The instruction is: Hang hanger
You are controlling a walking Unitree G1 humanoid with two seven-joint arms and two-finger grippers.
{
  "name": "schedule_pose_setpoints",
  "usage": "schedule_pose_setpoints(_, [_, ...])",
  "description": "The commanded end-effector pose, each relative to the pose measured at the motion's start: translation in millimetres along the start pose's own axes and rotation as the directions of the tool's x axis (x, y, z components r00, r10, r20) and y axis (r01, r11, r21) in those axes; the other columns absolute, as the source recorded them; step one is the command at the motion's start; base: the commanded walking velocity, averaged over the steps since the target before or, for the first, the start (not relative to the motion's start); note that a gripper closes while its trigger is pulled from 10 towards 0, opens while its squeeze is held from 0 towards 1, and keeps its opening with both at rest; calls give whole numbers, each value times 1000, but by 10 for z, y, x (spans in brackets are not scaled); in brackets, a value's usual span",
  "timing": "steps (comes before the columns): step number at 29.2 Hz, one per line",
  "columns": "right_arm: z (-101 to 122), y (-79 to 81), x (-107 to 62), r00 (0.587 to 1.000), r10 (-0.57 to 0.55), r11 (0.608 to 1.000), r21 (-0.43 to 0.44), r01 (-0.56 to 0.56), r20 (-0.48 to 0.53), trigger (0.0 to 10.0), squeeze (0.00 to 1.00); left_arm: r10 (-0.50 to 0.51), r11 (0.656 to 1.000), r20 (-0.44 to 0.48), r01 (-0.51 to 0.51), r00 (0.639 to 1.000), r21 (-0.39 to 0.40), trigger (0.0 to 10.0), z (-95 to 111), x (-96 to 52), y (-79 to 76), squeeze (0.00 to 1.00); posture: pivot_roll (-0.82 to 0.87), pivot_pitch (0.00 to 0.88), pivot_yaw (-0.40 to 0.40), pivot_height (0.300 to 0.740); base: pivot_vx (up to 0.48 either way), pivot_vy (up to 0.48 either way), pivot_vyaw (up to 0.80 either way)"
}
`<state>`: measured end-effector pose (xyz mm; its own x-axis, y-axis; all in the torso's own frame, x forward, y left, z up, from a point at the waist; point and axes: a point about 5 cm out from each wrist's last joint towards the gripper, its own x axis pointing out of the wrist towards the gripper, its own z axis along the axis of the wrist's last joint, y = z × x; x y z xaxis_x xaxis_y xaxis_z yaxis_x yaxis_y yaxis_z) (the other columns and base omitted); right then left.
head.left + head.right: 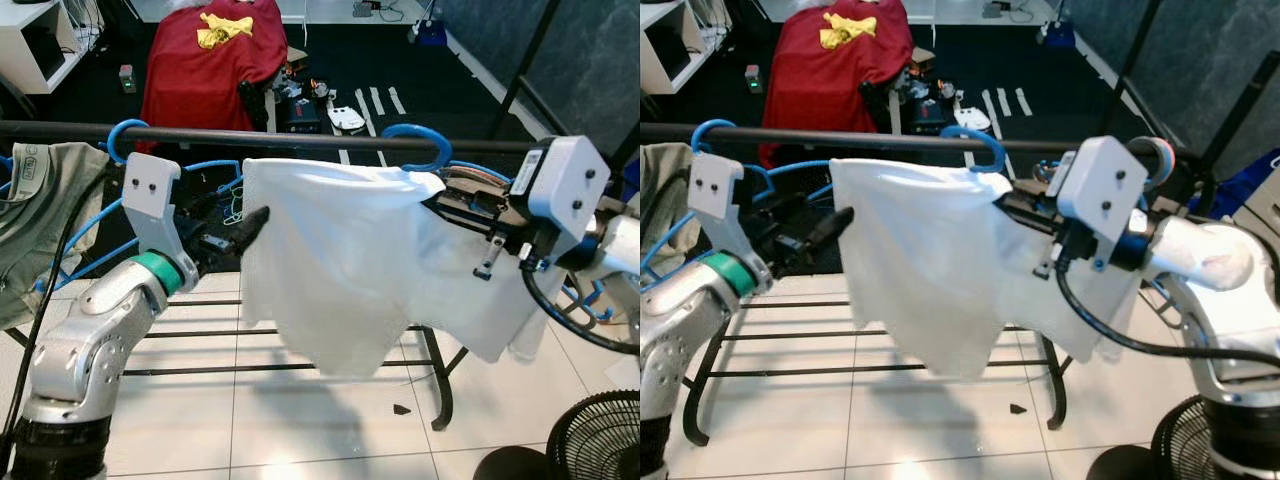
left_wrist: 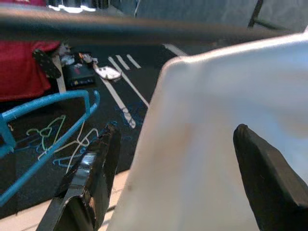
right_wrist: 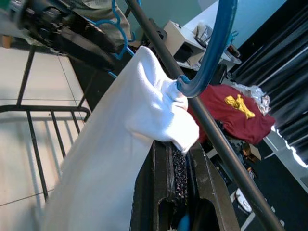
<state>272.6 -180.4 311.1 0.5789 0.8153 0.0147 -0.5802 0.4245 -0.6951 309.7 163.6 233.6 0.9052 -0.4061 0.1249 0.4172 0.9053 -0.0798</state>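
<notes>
Two right fingers (image 3: 179, 180) pinched on white shirt (image 1: 350, 260), left fingers (image 2: 91, 178) spread wide beside it

My arms are silver, rounded shells. The left arm (image 1: 85, 335) wears a green ring at the wrist under a white bracket with two dark screws — black fingers (image 1: 240, 232) beyond it. The right arm (image 1: 1200, 255) carries a white camera box (image 1: 1100, 195), also two screws, and a thick black cable (image 1: 1120, 335) loops beneath — blue and orange bands behind.
</notes>
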Motion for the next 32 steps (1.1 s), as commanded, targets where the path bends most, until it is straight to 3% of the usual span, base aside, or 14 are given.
schedule_pose_setpoints(1, [88,23,11,999,17,1000,-9,-17,44,0,0,6,1000,7,-6,1000,-1,10000,-17,13,-1,1000,-74,35,107,740,0,0,0])
schedule_pose_setpoints(4, [100,68,53,997,45,999,7,-45,61,0,0,-84,996,-17,85,996,6,10000,-75,40,-147,1000,-74,37,105,740,0,0,0])
schedule_pose_setpoints(7, [103,75,61,997,48,999,9,-49,63,0,0,-96,995,-21,96,995,7,10000,-90,47,-171,1000,-74,36,105,740,0,0,0])
schedule_pose_setpoints(8, [99,80,70,997,51,999,9,-52,63,0,0,-99,995,-21,99,995,12,0,-96,52,-181,0,-76,36,106,740,0,0,0])
schedule_pose_setpoints(21, [29,74,77,998,52,998,16,-52,34,0,0,-50,992,6,49,999,114,0,-63,-19,-116,0,-65,35,101,740,0,0,0])
schedule_pose_setpoints(32, [-3,72,78,999,50,999,13,-50,12,0,0,-86,989,29,82,996,126,0,-26,-56,-167,0,-65,38,102,740,0,0,0])
